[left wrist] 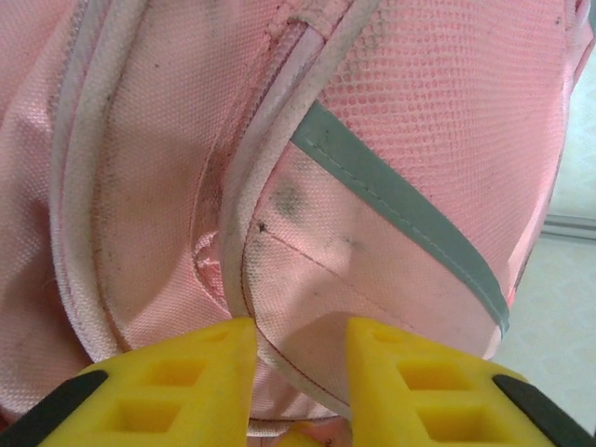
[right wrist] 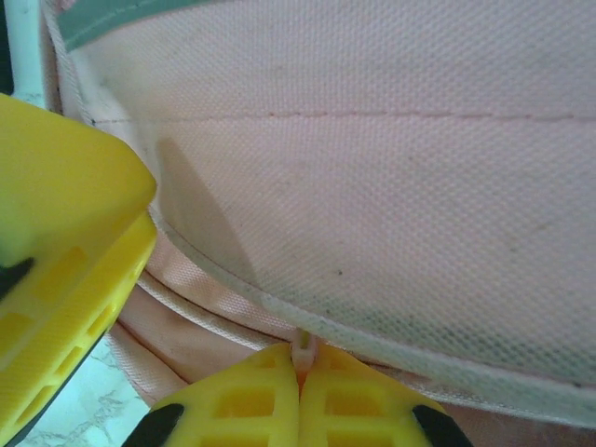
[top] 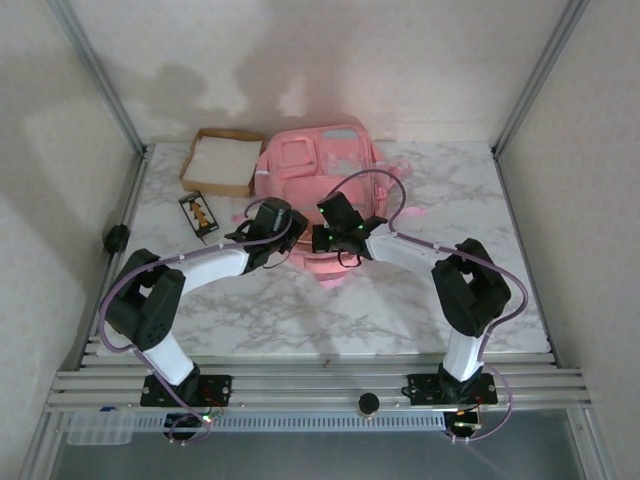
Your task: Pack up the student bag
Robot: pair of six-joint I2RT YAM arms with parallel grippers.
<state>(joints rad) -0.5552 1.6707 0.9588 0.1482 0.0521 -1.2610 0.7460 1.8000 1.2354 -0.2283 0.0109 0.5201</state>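
Right gripper (right wrist: 300, 365) closed tight on the small zipper pull of the pink backpack (top: 345, 150); left gripper (left wrist: 300, 340) part open, fingers straddling a piped seam.

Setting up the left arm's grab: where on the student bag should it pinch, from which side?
Probably the piped seam at the student bag's near end, from the near side, jaws straddling it. It's a raised ridge; the flat panels offer nothing to pinch.
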